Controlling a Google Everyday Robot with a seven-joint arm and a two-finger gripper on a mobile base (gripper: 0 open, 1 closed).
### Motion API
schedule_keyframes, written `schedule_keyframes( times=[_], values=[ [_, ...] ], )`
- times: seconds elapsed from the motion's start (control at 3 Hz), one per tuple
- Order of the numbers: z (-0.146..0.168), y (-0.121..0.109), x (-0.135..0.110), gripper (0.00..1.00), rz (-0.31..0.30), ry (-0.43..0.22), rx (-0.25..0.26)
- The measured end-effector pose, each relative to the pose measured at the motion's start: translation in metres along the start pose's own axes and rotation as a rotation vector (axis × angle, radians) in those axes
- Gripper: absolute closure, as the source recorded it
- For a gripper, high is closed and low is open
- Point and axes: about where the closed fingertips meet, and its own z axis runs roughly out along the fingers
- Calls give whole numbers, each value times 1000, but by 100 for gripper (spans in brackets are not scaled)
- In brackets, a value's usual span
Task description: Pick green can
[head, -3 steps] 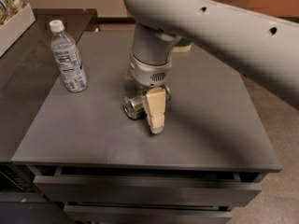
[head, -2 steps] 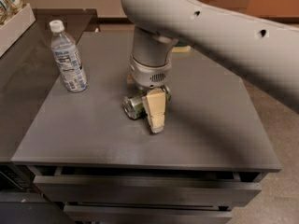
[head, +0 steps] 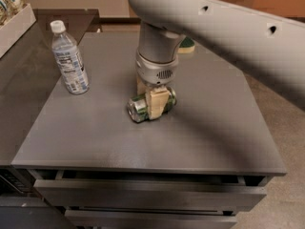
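The green can [head: 139, 108] lies on its side near the middle of the dark grey table [head: 209, 132], its silver end facing front-left. My gripper [head: 150, 98] comes straight down over it. One tan finger [head: 157, 105] crosses the can's near side and the other sits behind it, so the can is between them but not yet clamped. The can is on the table surface.
A clear water bottle [head: 70, 58] with a white cap stands at the back left. A green-topped sponge [head: 187, 44] peeks out behind the arm at the back. A white bin [head: 15, 28] sits on the left counter. Drawers [head: 143, 194] run below the table's front edge.
The fingers have drawn in toward the can and the near finger now ends higher than before. The arm has shifted a little. The bottle has not moved.
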Motion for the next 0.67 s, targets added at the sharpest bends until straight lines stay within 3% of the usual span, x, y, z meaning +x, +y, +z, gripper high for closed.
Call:
schedule_keyframes(
  times=[0.67],
  values=[
    [-49, 0, -7, 93, -27, -15, 88]
  ],
)
